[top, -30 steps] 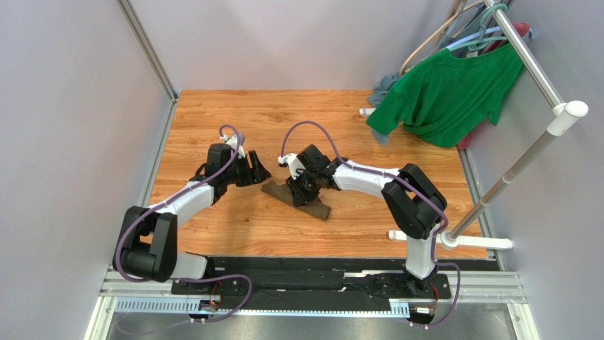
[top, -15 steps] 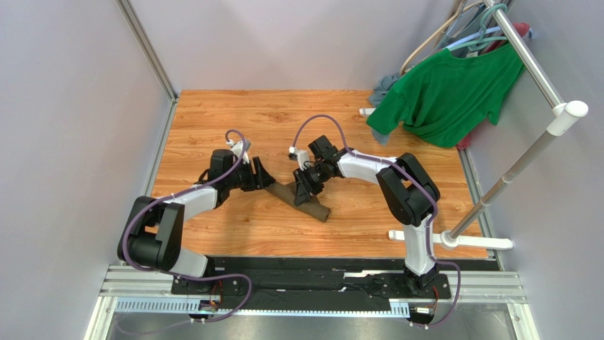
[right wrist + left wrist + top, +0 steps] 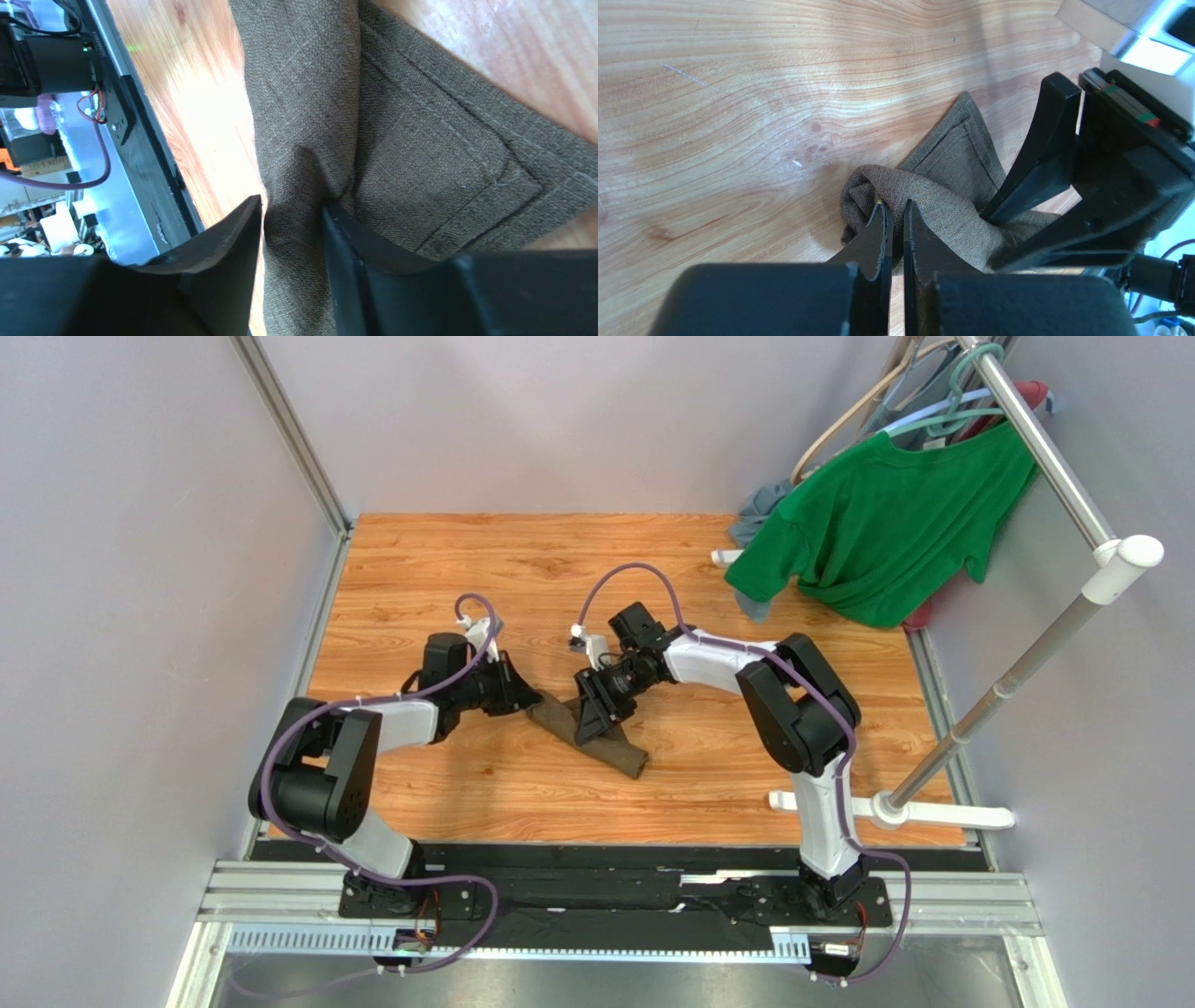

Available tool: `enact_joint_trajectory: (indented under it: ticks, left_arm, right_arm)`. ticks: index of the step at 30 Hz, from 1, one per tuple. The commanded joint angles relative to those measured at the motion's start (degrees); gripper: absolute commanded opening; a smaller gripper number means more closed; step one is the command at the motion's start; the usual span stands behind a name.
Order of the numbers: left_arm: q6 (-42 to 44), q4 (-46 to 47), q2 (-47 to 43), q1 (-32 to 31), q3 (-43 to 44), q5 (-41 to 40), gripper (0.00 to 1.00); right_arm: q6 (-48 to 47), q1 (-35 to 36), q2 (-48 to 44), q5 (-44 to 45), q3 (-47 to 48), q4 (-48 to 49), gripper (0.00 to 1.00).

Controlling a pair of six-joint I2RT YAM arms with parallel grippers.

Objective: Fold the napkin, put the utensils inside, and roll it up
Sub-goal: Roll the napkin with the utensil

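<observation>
Step in hand, by my read: rolling or tightening the napkin (image 3: 601,734), which lies as a narrow dark bundle in the middle of the surface (image 3: 561,560), slanting from far-left to near-right. No utensils visible; can't tell if they're inside.

To do it well, L to R:
- Left hand (image 3: 892,210) is closed to a sliver, its tips nipping the bundle's bunched left end. The bite is small, so pull gently and low along the surface, else the cloth slips out.
- Bundle looks loose and wrinkled near that end; needs even tension from both sides, w/o lifting, so layers don't unwind.
- Right hand (image 3: 291,206) has fingers part-way apart astride a ridge of cloth pressed up btwn them. Can't tell whether it grips or only straddles. It should have a firm hold before any turn.

Pose:
- Left arm: elbow folded back twd the left wall, forearm low, reaching right to the bundle's left end.
- Right arm: elbow out to the right, forearm stretched left, wrist tipped down over the bundle's far half, just beside the left hand.
</observation>
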Motion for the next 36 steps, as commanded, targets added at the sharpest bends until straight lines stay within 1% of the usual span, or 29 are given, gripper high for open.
enact_joint_trajectory:
  ticks: [1, 4, 7, 8, 10, 11, 13, 14, 15, 17, 19, 20, 28, 36]
  left_arm:
    - [1.5, -1.4, 1.3, 0.1, 3.1, 1.4, 0.00]
    - [2.4, -6.6, 2.5, 0.1, 6.1, 1.5, 0.00]
    - [3.2, -9.9, 3.8, -0.2, 8.3, 1.2, 0.00]
    - [3.3, -11.0, 4.2, -0.3, 8.8, 0.9, 0.00]
    - [3.1, -11.7, 4.6, -0.3, 9.7, 0.8, 0.00]
    - [3.0, -12.6, 4.9, -0.3, 9.8, 0.7, 0.00]
    - [2.9, -13.5, 5.3, -0.4, 10.8, 0.7, 0.00]
    - [2.8, -14.4, 5.4, -0.4, 11.0, 0.5, 0.00]
    - [2.9, -14.7, 5.5, -0.4, 11.4, 0.5, 0.00]
    - [2.9, -15.7, 5.6, -0.4, 11.7, 0.1, 0.00]
    - [2.9, -16.0, 5.8, -0.4, 11.9, 0.1, 0.00]
    - [3.0, -16.2, 6.0, -0.4, 12.0, 0.1, 0.00]
    - [2.9, -16.6, 6.3, -0.4, 12.5, 0.2, 0.00]
    - [2.8, -16.8, 6.7, -0.4, 13.0, 0.4, 0.00]
  right_arm:
    - [-0.1, 0.0, -1.6, 5.6, 1.4, -3.8, 0.52]
    - [-0.1, 0.1, -4.6, 8.7, 3.1, -6.1, 0.55]
    - [-0.1, 0.9, -8.4, 14.2, 3.2, -6.7, 0.56]
    - [-0.3, 1.2, -9.5, 17.9, 3.0, -6.6, 0.56]
    - [-1.5, 3.5, -12.3, 23.1, 2.4, -5.9, 0.56]
    - [-1.9, 4.6, -13.2, 29.5, 1.4, -5.6, 0.56]
    - [-3.2, 8.4, -15.6, 35.5, 0.1, -3.3, 0.56]
    - [-3.7, 9.6, -16.2, 40.2, -1.4, -2.3, 0.56]
    - [-3.7, 11.9, -17.0, 41.4, -1.8, -0.9, 0.56]
    - [-5.5, 14.0, -17.0, 44.7, -2.3, 0.0, 0.56]
    - [-6.6, 16.0, -15.8, 45.6, -2.2, 0.3, 0.56]
    - [-7.0, 16.5, -15.4, 48.5, -2.0, 0.3, 0.56]
    - [-8.7, 17.8, -11.2, 50.9, -1.8, 0.7, 0.55]
    - [-9.1, 17.8, -9.5, 49.6, -3.8, 2.0, 0.53]
